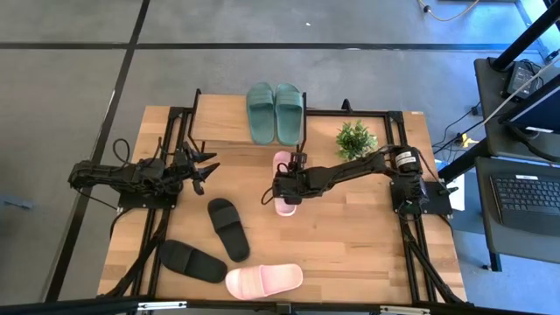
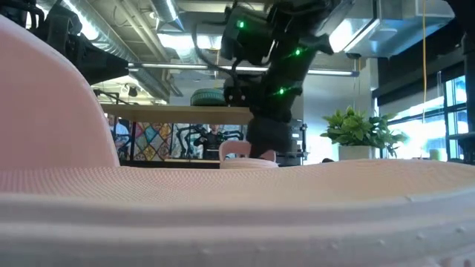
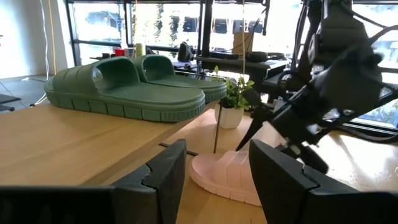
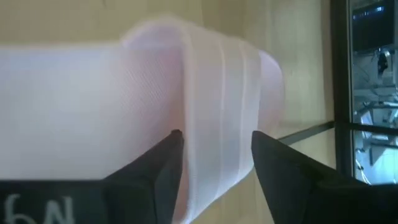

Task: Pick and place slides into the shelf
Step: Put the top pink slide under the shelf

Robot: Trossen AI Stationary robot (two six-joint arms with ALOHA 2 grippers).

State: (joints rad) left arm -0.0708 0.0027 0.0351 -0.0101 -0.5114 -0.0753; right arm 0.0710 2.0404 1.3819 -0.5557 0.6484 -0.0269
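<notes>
From above, the shelf (image 1: 223, 118) stands at the far edge of the table (image 1: 350, 236), and two green slides (image 1: 275, 111) lie side by side on the right part of its top board. The right gripper (image 1: 286, 186) is extended leftward to the table centre and sits over a pink slide (image 1: 283, 206) that lies just in front of the shelf's right end; from this view, whether its claw grips the slide cannot be told. The left gripper (image 1: 206, 167) hovers at the left of the table with its fingers spread and empty. Two black slides (image 1: 228, 228) lie on the near left of the table, and a second pink slide (image 1: 264, 280) lies at the near edge. A potted plant (image 1: 355, 138) stands to the right of the shelf. In the low view, the near pink slide (image 2: 223, 215) fills the foreground; beyond it the right arm (image 2: 274, 67) descends onto the far pink slide (image 2: 245, 154), with the plant (image 2: 360, 130) to the right. In the left wrist view, the left gripper (image 3: 214, 177) is open with nothing between its fingers; the green slides (image 3: 130, 87) rest on the shelf top and the pink slide (image 3: 227, 177) lies below, under the right arm (image 3: 323, 93). In the right wrist view, the right gripper (image 4: 214, 162) is open, one finger on each side of the strap of the pink slide (image 4: 93, 106), not closed on it.
</notes>
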